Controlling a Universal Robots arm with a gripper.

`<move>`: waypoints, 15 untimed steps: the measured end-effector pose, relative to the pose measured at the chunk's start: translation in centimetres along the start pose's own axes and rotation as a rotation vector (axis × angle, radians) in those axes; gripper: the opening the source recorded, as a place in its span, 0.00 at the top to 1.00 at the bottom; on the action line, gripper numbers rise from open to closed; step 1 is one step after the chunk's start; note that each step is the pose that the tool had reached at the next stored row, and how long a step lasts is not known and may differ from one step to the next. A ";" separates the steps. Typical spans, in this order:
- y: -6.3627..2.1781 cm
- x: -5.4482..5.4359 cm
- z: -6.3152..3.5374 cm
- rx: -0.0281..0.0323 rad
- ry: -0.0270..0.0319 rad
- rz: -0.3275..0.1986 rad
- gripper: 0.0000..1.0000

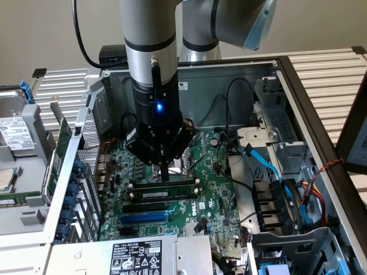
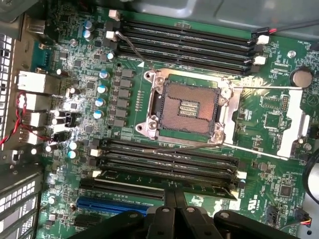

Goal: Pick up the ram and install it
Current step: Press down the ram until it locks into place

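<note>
Power supply label (image 1: pixel 136 255): white-and-black sticker on a grey box at the near edge of the exterior view, in front of the motherboard.
Motherboard (image 1: pixel 212 189): large green board lying flat in the open computer case (image 1: pixel 298 86); cables, black and blue, run over its side toward the exterior view's right.
Gripper (image 1: pixel 165 175): black, hanging straight down from the silver arm (image 1: pixel 150 51), a blue light lit on its body. Fingers are pressed together, with nothing between them. The tip sits on or just above the top edge of the ram; contact cannot be confirmed.
Gripper, wrist view (image 2: pixel 174 199): two dark fingers (image 2: pixel 170 201) side by side with no gap, directly over the slot bank nearest the camera.
Ram (image 1: pixel 163 183): long thin stick standing on edge in a black memory slot, between the CPU socket and the blue slot. It lies level along its length in the exterior view, with the latches at both ends beside it.
Ram, wrist view (image 2: pixel 164 172): seen edge-on as a narrow dark strip in the lower slot bank, just ahead of the fingertips.
CPU socket (image 2: pixel 187 107): bare, metal frame around it, memory slots (image 2: pixel 184 37) on both sides.
Blue slot (image 1: pixel 143 217): just beside the black slots, on the near side.
Hard drive (image 1: pixel 14 132): outside the case at the exterior view's left.
</note>
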State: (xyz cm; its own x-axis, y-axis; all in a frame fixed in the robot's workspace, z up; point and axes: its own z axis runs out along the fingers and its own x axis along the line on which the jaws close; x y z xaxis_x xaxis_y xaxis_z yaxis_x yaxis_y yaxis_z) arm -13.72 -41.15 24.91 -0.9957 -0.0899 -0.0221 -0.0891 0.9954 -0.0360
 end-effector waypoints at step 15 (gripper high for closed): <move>0.00 0.0 0.00 0.0039 0.0054 0.159 0.89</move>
State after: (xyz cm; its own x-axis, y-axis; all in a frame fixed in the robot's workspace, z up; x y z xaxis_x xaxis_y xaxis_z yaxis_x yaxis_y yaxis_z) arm -13.72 -41.15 24.91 -0.9974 0.0689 -0.0225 0.0697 0.9969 -0.0363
